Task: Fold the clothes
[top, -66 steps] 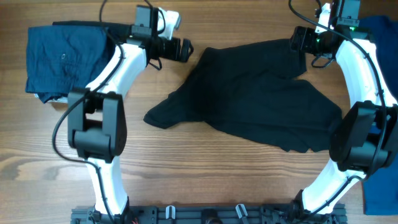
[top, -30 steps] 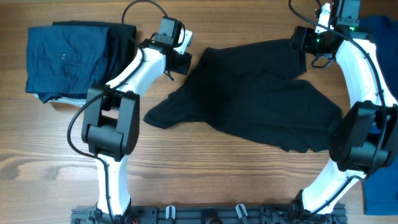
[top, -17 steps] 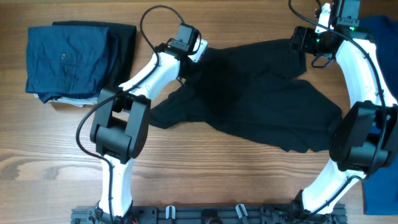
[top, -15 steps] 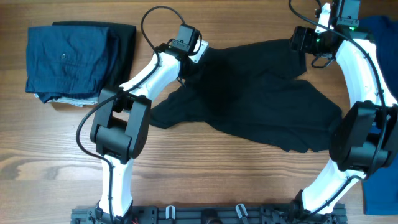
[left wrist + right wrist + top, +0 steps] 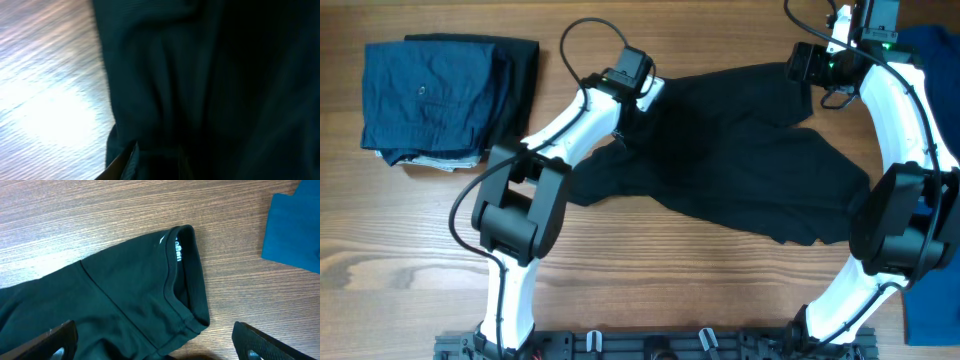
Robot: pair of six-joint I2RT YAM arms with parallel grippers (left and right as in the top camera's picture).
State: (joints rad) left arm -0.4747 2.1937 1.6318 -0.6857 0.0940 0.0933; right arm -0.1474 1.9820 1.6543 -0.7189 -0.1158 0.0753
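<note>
The clothes are chiefly a black shirt (image 5: 740, 160) lying crumpled across the middle of the table. My left gripper (image 5: 642, 90) is down at its upper-left corner. In the left wrist view dark fabric (image 5: 200, 75) fills most of the picture. The left gripper (image 5: 156, 162) has its fingers (image 5: 133, 161) a narrow gap apart, with cloth lying between them and no pinch to be seen. My right gripper (image 5: 800, 68) stands wide open above the shirt's upper-right sleeve (image 5: 135, 290), whose cuff (image 5: 187, 280) carries small white print. The right gripper (image 5: 160, 347) holds nothing.
A folded stack of navy pieces (image 5: 430, 90) sits at the far left. A royal-blue cloth (image 5: 930, 45) lies at the right edge, also seen in the right wrist view (image 5: 295, 225), and more blue (image 5: 925, 315) shows at the lower right. Bare wood (image 5: 650, 280) runs along the front.
My left arm has swung right, from beside the navy stack onto the black shirt's upper-left corner. The right arm and the shirt have stayed put.
</note>
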